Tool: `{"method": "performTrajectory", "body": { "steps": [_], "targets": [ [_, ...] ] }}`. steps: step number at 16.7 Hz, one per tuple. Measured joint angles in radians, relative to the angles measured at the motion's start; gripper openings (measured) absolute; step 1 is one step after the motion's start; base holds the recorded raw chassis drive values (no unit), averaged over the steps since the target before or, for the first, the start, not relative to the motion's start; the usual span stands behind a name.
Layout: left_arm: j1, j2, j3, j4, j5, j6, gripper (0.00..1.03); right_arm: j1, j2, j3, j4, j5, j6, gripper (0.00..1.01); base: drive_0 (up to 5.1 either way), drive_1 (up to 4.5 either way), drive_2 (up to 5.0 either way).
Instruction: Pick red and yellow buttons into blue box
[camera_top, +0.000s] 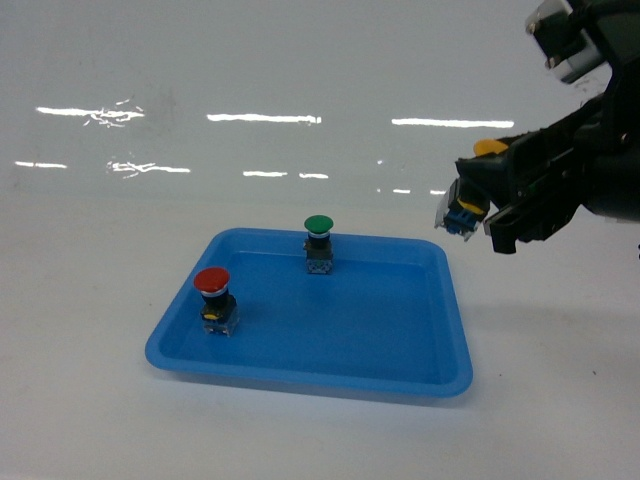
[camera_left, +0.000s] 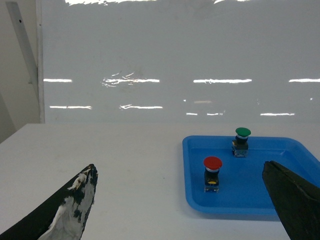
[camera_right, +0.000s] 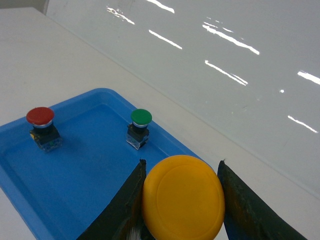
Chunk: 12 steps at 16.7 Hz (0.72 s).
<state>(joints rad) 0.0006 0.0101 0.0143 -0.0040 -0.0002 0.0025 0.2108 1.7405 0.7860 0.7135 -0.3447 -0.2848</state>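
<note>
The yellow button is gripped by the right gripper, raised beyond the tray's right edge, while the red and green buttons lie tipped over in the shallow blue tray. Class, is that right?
Not quite. The red button and green button stand upright in the shallow blue tray, caps up, as the head view shows. The rest holds: the right gripper grips the yellow button.

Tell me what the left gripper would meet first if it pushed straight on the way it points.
Hard to say: the left gripper, jaws open, is to the left of the shallow blue tray, but depth is unclear, and so are its height and the slant at which it points.
</note>
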Motion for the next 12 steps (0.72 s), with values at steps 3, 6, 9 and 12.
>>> {"method": "performTrajectory", "body": {
  "steps": [3,6,9,12],
  "targets": [
    [0.000,0.000,0.000,0.000,0.000,0.000,0.98,0.006,-0.122,-0.055,-0.023,-0.012,0.012,0.35,0.0,0.00,0.0],
    [0.000,0.000,0.000,0.000,0.000,0.000,0.98,0.007,-0.208,-0.130,-0.040,-0.015,0.025,0.35,0.0,0.00,0.0],
    [0.000,0.000,0.000,0.000,0.000,0.000,0.98,-0.061,-0.212,-0.144,0.023,0.004,0.022,0.35,0.0,0.00,0.0],
    [0.000,0.000,0.000,0.000,0.000,0.000,0.98,-0.090,-0.208,-0.148,0.037,0.007,0.022,0.35,0.0,0.00,0.0]
  ]
}}
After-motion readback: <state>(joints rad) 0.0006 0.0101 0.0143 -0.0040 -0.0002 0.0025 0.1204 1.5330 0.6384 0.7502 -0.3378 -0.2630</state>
